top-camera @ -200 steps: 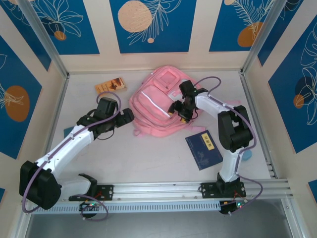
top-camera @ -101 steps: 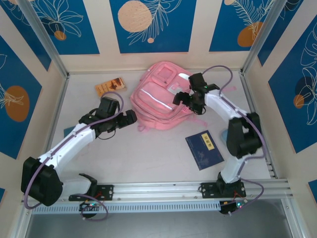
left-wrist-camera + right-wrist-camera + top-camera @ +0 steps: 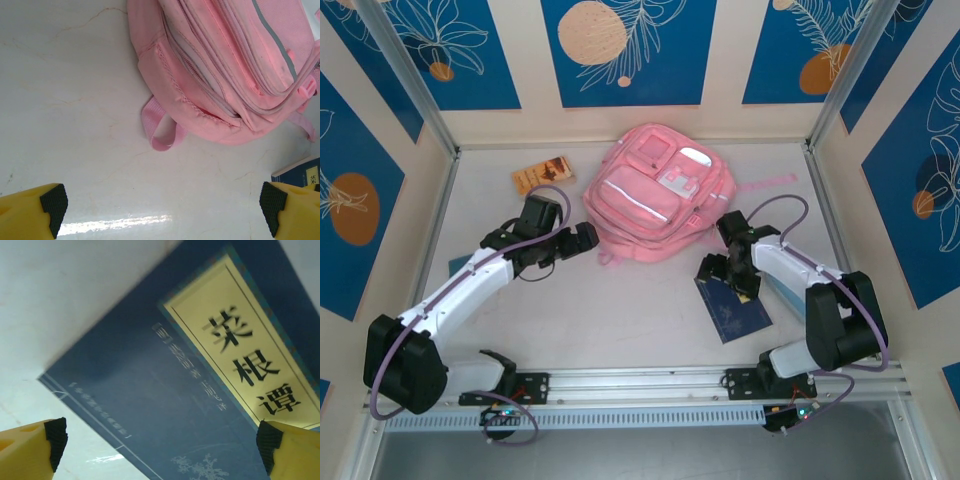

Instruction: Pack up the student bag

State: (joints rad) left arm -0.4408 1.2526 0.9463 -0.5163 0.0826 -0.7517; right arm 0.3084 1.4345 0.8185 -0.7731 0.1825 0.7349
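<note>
Packing hardly begun. Right pincer (image 3: 160,440) released, poised over blue book (image 3: 190,390) directly beneath. Left pincer (image 3: 162,202) released, bag (image 3: 235,65) just ahead, seemingly zipped.

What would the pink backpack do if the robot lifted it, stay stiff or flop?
Probably flop: the pink backpack looks like soft fabric, lying slumped and wrinkled on the table. If pushed, it would likely slide rather than roll, since it lies flat. Its loose strap loop would probably dangle or drag behind.

student bag (image 3: 225,75) cropped, blue book (image 3: 150,400) cropped
</note>
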